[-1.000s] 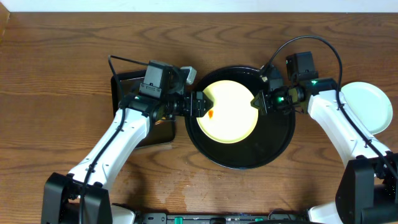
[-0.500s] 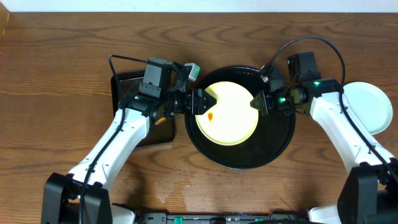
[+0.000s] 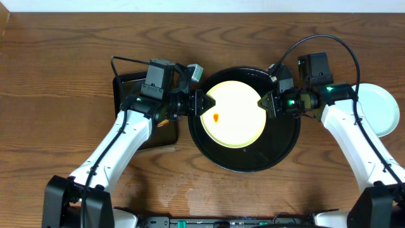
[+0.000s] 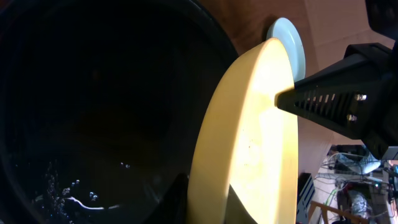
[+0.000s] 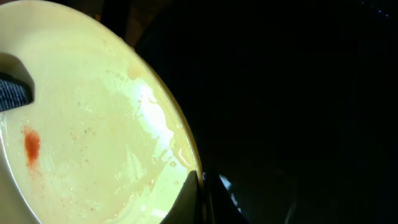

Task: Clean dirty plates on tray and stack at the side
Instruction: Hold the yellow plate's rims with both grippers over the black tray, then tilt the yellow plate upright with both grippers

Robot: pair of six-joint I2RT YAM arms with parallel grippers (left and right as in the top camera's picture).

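Observation:
A pale yellow dirty plate (image 3: pixel 235 114) with an orange smear (image 3: pixel 216 118) is over the round black tray (image 3: pixel 281 149), gripped from both sides. My left gripper (image 3: pixel 201 103) is shut on its left rim and my right gripper (image 3: pixel 262 104) is shut on its right rim. In the left wrist view the plate (image 4: pixel 249 137) shows edge-on, with my left gripper (image 4: pixel 208 186) pinching its near rim and a right finger (image 4: pixel 329 106) on the far rim. The right wrist view shows the plate (image 5: pixel 81 124), its smear (image 5: pixel 31 146) and my right gripper (image 5: pixel 204 186) clamped on the rim.
A pale mint-white plate (image 3: pixel 380 107) lies on the wooden table at the far right, beside the right arm, and also shows in the left wrist view (image 4: pixel 289 43). A rectangular black tray (image 3: pixel 126 88) sits at the left, mostly under the left arm.
My left gripper has shut on the yellow plate's left rim. The right gripper has kept its hold, and the plate and right arm have shifted slightly to the right.

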